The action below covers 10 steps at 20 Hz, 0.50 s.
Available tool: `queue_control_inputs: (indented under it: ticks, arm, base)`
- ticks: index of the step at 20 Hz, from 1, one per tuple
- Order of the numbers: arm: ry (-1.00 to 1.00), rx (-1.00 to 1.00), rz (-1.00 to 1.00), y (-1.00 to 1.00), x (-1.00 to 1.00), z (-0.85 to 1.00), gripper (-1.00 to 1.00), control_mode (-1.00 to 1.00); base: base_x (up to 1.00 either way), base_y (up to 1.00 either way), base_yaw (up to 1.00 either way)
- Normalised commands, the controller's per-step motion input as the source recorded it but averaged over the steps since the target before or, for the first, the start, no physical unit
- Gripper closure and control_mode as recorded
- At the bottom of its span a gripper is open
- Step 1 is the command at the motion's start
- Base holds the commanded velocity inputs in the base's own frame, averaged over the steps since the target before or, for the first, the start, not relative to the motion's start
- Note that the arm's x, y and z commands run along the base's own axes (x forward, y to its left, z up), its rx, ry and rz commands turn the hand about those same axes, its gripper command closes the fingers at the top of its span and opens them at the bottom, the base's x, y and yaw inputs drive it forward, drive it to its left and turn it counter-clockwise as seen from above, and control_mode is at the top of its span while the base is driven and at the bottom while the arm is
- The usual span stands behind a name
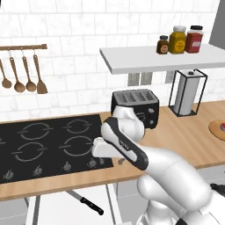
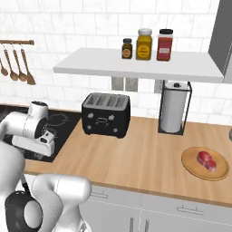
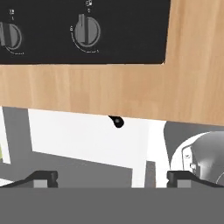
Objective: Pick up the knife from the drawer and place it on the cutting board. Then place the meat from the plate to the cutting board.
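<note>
Hand view: gripper point(image 3: 112, 176) spread wide, empty, poised over the counter edge point(image 3: 109, 94) and the open drawer point(image 3: 83, 135) below. First step in hand: fetching the knife point(image 1: 86, 202), lying in the drawer under the counter lip. Next: lower past the overhang, align with the handle. Meat point(image 2: 206, 160) on plate point(image 2: 190, 167) well to the right; toaster point(image 2: 106, 114) between.
</note>
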Motion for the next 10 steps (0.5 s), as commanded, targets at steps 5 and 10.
queue_control_inputs:
  ticks: [5, 10]
  arm:
    - [0.13, -0.02, -0.02, 0.44, -0.05, -0.42, -1.0, -1.0]
    - [0.0, 0.0, -0.02, 0.0, 0.0, -0.14, -1.0, -1.0]
  base:
    - [0.0, 0.0, 0.0]
    - [0.0, 0.0, 0.0]
